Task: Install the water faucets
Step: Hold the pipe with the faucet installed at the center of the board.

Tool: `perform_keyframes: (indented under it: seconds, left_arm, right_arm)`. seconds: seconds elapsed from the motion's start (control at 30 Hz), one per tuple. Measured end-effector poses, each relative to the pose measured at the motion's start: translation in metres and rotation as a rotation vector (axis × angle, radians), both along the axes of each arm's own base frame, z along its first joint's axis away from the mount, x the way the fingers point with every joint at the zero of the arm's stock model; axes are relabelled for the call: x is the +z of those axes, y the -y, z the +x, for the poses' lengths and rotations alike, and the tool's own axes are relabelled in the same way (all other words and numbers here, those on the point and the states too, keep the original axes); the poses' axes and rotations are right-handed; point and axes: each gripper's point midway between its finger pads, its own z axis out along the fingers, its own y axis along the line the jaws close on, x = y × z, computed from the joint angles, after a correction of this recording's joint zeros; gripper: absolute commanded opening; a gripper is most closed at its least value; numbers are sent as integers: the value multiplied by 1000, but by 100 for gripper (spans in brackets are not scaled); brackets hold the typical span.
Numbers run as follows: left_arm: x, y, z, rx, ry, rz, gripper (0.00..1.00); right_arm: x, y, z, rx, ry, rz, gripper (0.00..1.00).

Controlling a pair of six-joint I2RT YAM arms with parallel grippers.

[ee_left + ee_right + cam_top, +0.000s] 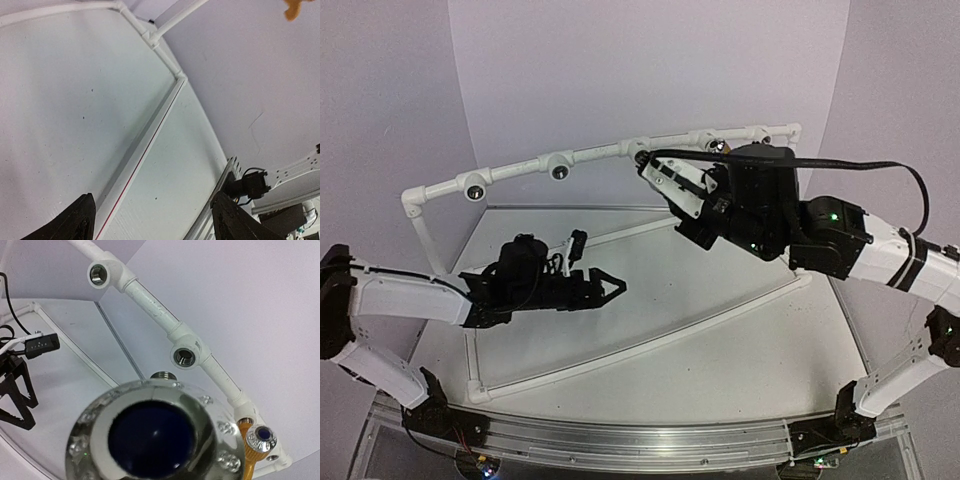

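Black and empty, the left gripper (617,288) hangs wide open over the white table (720,350) at near left, while farther back the right gripper (650,168) is clamped on a chrome-knobbed, blue-centred faucet (155,435) near a round socket (184,356) in the far white pipe rail (155,305), where a yellow-orange faucet (252,445) sits rightward.

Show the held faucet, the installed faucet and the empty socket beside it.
held faucet (152,435): right wrist view, blue cap.
installed faucet (258,437): right wrist view, knob.
empty socket (184,356): right wrist view, threaded opening.
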Motion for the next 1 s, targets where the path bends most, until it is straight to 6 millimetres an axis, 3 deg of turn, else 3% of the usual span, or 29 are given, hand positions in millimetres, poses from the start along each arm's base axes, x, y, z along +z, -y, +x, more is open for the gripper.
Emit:
perform_keyframes:
  seconds: [0.17, 0.4, 0.6, 0.83, 0.93, 1.0]
  left_arm:
    - [-45, 39, 8, -147, -52, 158, 79]
    - [-83, 56, 4, -265, 2, 357, 82]
    - [-110, 45, -14, -311, 46, 506, 82]
    - [-152, 3, -20, -287, 18, 683, 72]
    - [-152, -3, -23, -288, 28, 695, 66]
    - [-151, -4, -28, -307, 42, 703, 68]
  right_arm:
    - [-13, -16, 15, -2, 71, -227, 0]
    - [-18, -39, 27, 22, 131, -371, 0]
    - [-26, -57, 24, 83, 150, -421, 0]
    - [-15, -72, 16, 158, 161, -381, 0]
    - [-11, -76, 14, 180, 162, -365, 0]
    - [-9, -78, 12, 192, 162, -356, 0]
